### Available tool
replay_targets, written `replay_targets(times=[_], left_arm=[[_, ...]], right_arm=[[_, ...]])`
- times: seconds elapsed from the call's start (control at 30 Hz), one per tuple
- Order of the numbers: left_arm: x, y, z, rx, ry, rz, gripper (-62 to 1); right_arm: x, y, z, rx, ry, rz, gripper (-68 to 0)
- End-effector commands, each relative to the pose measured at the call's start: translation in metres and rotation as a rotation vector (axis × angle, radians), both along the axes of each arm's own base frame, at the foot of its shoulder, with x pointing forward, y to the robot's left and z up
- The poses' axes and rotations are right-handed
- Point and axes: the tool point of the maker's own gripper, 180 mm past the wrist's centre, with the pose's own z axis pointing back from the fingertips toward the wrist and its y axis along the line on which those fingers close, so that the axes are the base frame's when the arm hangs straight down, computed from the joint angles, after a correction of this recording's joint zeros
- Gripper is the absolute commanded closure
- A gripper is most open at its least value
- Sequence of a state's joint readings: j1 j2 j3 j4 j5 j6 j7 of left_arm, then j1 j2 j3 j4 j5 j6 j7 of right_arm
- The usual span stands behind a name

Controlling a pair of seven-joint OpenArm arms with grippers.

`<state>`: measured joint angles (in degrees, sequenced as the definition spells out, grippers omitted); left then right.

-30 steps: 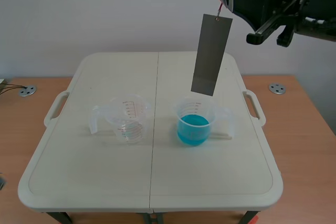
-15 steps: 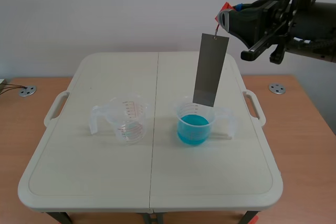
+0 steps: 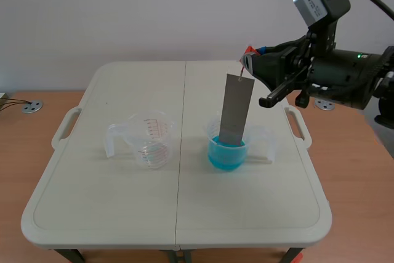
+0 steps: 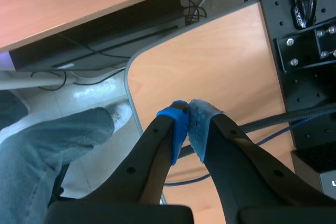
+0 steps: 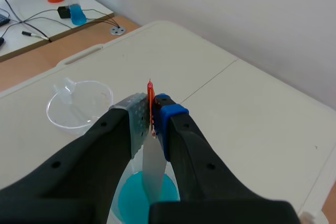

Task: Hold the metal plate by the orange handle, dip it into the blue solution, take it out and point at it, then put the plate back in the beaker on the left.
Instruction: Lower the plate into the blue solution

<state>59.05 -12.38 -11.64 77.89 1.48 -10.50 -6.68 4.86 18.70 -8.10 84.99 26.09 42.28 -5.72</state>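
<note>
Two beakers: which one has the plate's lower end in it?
The beaker of blue solution, nearer the right pincer; the metal plate hangs into it. The clear beaker beside it holds no plate.

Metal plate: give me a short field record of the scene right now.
plate: metal plate hangs nearly upright, lower end inside right beaker, reaching the blue solution
held by: right gripper, shut on orange handle
other beaker: left beaker, clear, no plate in it
other arm: left gripper, shut on nothing, not in the scene view
</note>
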Motion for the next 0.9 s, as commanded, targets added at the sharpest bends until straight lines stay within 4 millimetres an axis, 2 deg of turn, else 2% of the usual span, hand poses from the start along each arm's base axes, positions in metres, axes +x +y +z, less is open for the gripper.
replay_targets(times=[0.0,0.47,0.63,0.87], left_arm=[[0.005,-0.003,0.004,-0.010,-0.022,0.004,-1.6],[0.005,-0.003,0.003,-0.009,-0.021,0.005,-1.6],[0.005,-0.003,0.003,-0.009,-0.021,0.005,-1.6],[0.004,-0.002,0.002,-0.005,-0.011,0.006,-1.6]], right_arm=[[0.003,0.002,0.010,0.026,-0.035,0.008,-1.3],[0.002,0.006,-0.041,-0.010,0.033,-0.003,-1.3],[0.001,0.005,-0.050,-0.019,0.047,-0.004,-1.3],[0.001,0.005,-0.051,-0.032,0.043,-0.002,-1.3]])
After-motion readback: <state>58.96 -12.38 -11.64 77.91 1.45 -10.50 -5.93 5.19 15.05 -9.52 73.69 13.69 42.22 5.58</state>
